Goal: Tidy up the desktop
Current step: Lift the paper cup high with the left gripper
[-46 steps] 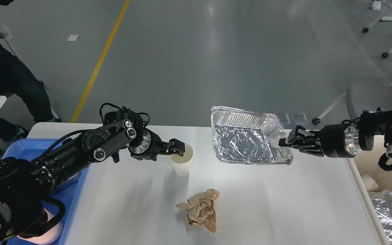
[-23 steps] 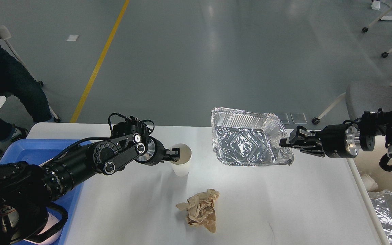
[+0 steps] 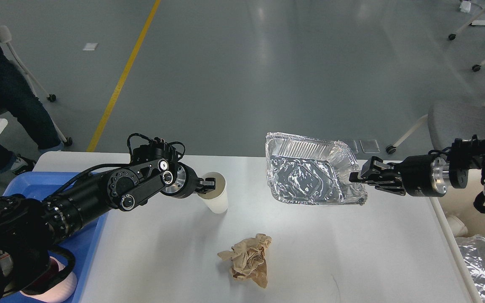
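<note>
In the head view, the white desktop [image 3: 310, 252] fills the lower middle and lower right of the frame, its far edge running across the centre. Left of centre, the left gripper [image 3: 207, 186] is clamped on the rim of a white paper cup [image 3: 216, 198], which leans a little with its base at the tabletop. Right of centre, the right gripper [image 3: 362, 176] is pinched on the right rim of a crumpled foil tray [image 3: 310, 174], held tilted so its inside faces the camera, above the far part of the tabletop. In the lower middle a crumpled ball of brown paper [image 3: 249, 261] lies on the bare surface, well apart from both cup and tray. At the lower left edge a blue plastic tray [image 3: 86, 240] sits on the left end of the tabletop, partly hidden by the left arm. In the lower right corner another foil tray [image 3: 484, 269] lies inside a cream-coloured bin [image 3: 457, 219] just off the table's right edge
</note>
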